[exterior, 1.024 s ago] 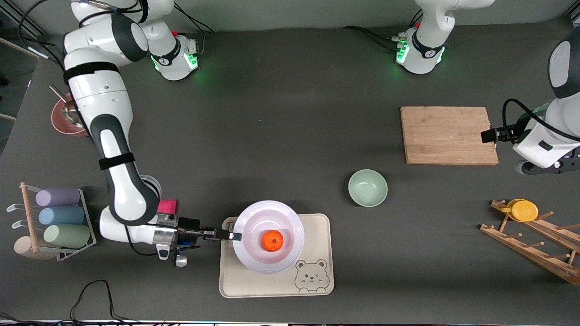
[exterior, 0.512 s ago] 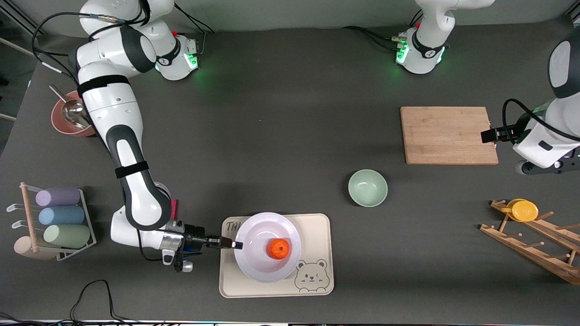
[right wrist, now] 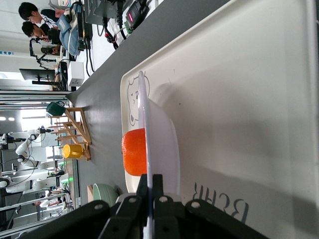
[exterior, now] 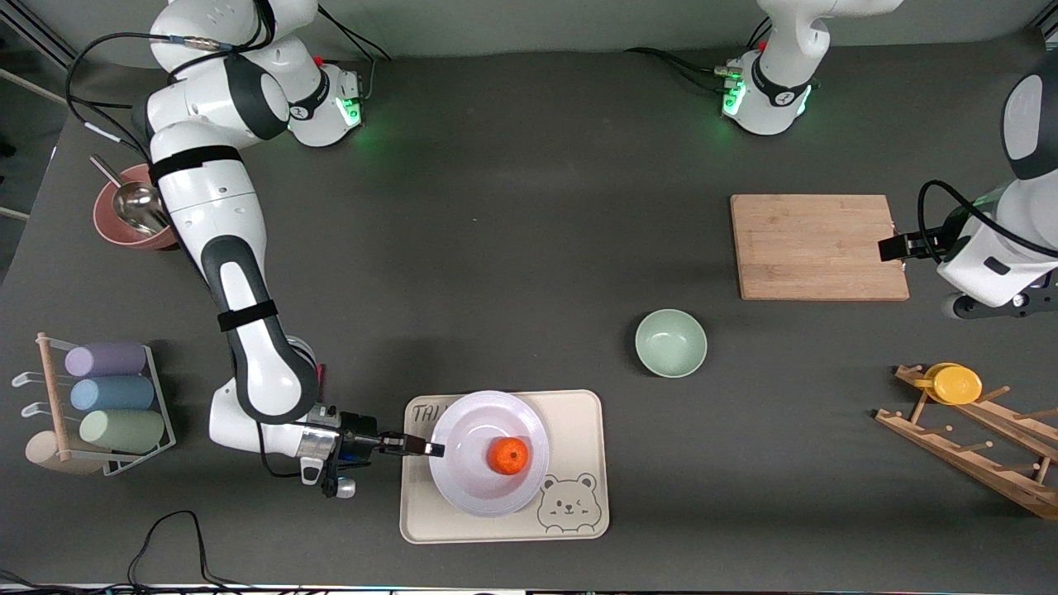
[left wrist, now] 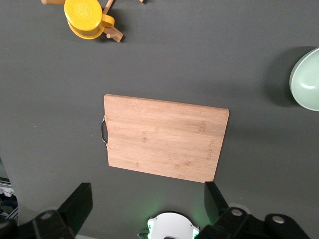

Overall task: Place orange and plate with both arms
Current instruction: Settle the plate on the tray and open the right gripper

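Note:
The white plate (exterior: 475,487) lies level over the cream bear-printed tray (exterior: 579,421), near the front camera. The orange (exterior: 507,455) sits in its well. My right gripper (exterior: 426,449) is shut on the plate's rim at the side toward the right arm's end. In the right wrist view the thin rim of the plate (right wrist: 149,139) runs between the fingers of the right gripper (right wrist: 151,181), with the orange (right wrist: 133,152) beside it. I cannot tell whether the plate touches the tray (right wrist: 239,99). My left gripper (left wrist: 148,199) waits open and empty, high over the table's left-arm end.
A mint-green bowl (exterior: 670,342) stands past the tray's corner toward the left arm's end, and a wooden cutting board (exterior: 818,246) lies farther from the camera. A wooden rack holds a yellow cup (exterior: 959,383). Pastel cups (exterior: 107,397) and a pink bowl (exterior: 124,223) are at the right arm's end.
The right arm has brought the plate with the orange down and slightly nearer to the front camera over the tray. The left arm has not moved.

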